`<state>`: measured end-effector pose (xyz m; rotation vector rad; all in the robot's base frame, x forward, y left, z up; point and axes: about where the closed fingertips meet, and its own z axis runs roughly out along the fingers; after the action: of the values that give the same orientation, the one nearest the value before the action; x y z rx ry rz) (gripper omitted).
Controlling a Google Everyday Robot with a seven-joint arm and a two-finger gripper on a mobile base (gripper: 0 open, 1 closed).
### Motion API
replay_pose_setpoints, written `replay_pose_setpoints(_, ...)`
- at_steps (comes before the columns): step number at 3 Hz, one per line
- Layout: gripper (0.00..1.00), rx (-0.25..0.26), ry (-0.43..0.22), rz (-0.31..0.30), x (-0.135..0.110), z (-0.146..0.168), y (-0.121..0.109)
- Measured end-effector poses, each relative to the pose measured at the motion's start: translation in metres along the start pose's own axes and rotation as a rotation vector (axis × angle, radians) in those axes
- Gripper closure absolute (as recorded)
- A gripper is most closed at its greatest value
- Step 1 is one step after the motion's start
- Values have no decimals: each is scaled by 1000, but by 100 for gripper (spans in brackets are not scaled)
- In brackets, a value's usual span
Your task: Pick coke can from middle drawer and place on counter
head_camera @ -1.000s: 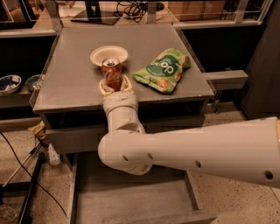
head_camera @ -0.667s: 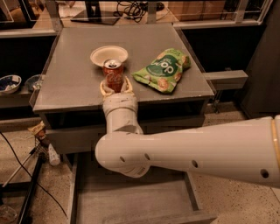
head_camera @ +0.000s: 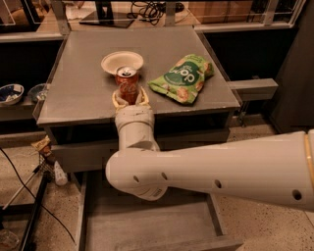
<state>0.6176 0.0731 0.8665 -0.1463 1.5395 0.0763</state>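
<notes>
The coke can (head_camera: 127, 84), red with a silver top, stands upright over the near part of the grey counter (head_camera: 78, 93), just in front of a white bowl. My gripper (head_camera: 129, 97) reaches onto the counter from the front, and its pale fingers (head_camera: 117, 99) sit close on both sides of the can's lower half. I cannot tell whether the can's base touches the counter. The middle drawer (head_camera: 147, 228) is pulled open below my arm. Its grey floor is bare where it shows, and my arm hides much of it.
A white bowl (head_camera: 122, 62) sits just behind the can, and a green snack bag (head_camera: 182, 77) lies to its right. A wooden desk with cables (head_camera: 147, 12) stands behind the counter. Bowls (head_camera: 11, 93) sit on a low shelf at left. Cables (head_camera: 24, 196) trail on the floor at lower left.
The thick part of my arm has shifted slightly to the left. The can and the gripper stay at the same spot on the counter.
</notes>
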Motion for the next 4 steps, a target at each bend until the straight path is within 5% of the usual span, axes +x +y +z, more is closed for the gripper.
replay_pose_setpoints(3,4,0,0,0,0,0,0)
replay_pose_setpoints(4,0,0,0,0,0,0,0)
